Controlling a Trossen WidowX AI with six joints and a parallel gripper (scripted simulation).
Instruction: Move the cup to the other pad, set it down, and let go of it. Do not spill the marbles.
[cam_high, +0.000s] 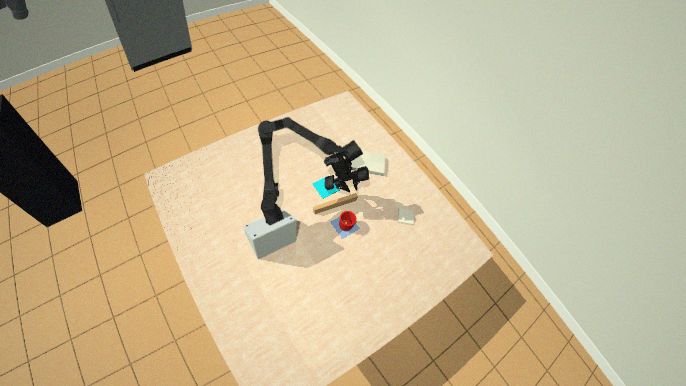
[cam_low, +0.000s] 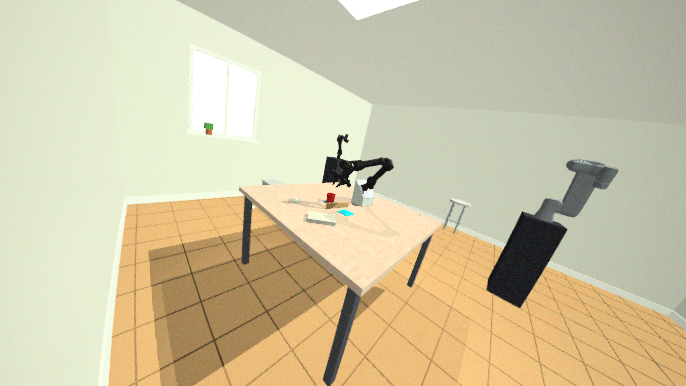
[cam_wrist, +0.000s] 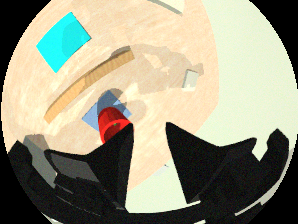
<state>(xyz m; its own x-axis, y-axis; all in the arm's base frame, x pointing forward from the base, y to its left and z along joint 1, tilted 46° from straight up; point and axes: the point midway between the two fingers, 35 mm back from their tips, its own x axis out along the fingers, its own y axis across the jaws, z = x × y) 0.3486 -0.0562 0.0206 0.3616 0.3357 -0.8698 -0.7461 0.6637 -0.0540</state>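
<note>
The red cup (cam_high: 347, 221) (cam_low: 331, 197) (cam_wrist: 112, 120) stands upright on the blue pad (cam_high: 345, 234) (cam_wrist: 92, 118). Small coloured specks, the marbles, show inside it; their number cannot be told. The other pad, cyan (cam_high: 320, 187) (cam_low: 345, 213) (cam_wrist: 54, 46), has nothing on it. My gripper (cam_high: 352, 189) (cam_low: 343, 185) (cam_wrist: 149, 127) is partly open with nothing between its fingers. It hangs above the table, near the cyan pad in the top view. In the wrist view the left fingertip overlaps the cup's rim, but the cup is well below, clear of the fingers.
A wooden bar (cam_high: 335, 204) (cam_low: 340, 205) (cam_wrist: 90, 83) lies between the two pads. A larger pale block (cam_high: 376, 163) (cam_low: 321, 218) lies beyond the cyan pad, and a small pale block (cam_high: 406, 216) (cam_low: 294, 200) (cam_wrist: 190, 80) lies off to the cup's side.
</note>
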